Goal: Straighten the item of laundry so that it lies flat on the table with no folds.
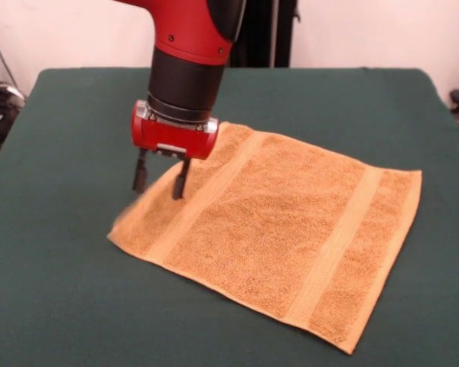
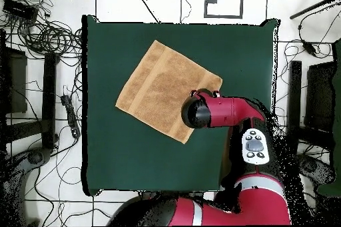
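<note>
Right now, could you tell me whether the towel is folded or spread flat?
Spread flat: the towel shows four corners and both bands, with no folds visible.

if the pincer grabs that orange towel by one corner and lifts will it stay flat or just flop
Most likely it flops: the towel is thin terry that already drapes limp on the table, so it would hang from the held corner. It looks light for its spread. Pushed sideways, it would probably bunch on the cloth surface. The pincer stands open at its left edge.
</note>
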